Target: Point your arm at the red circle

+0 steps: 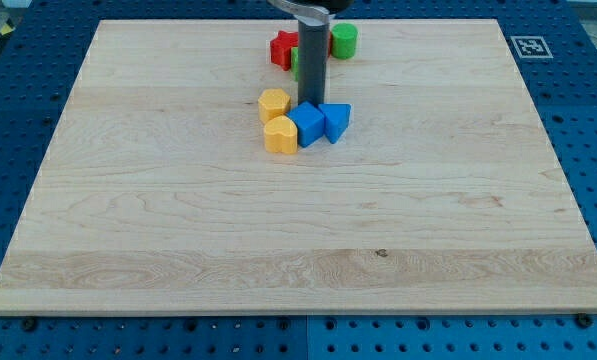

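Red circle cannot be made out; one red block (283,47), star-like in outline, sits near the wood board's (178,220) top edge, partly behind my rod (311,60). My tip (311,103) rests just behind the blue cube (306,124), beside a blue triangle (336,121). Two yellow blocks (275,105) (280,134) touch the cube's left. A green cylinder (344,40) stands right of the rod. No jaws exist.

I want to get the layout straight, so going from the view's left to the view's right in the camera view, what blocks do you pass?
Yellow block and yellow heart-like block (about level, left end) → red block → blue cube → blue triangular block → green round block. My tip sits just behind the blue cube.
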